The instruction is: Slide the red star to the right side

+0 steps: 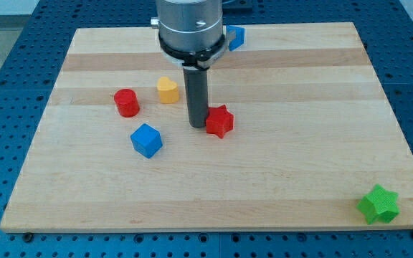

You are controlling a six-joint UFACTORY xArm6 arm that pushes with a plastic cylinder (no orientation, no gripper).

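The red star (220,121) lies near the middle of the wooden board (214,193). My tip (196,125) stands right against the star's left side, touching it or nearly so. The dark rod rises from there to the grey arm head at the view's top.
A red cylinder (127,102) and a yellow heart-like block (167,89) lie left of the rod. A blue cube (146,140) lies lower left. A blue block (235,37) shows partly behind the arm head at the top. A green star (378,203) sits at the bottom right corner.
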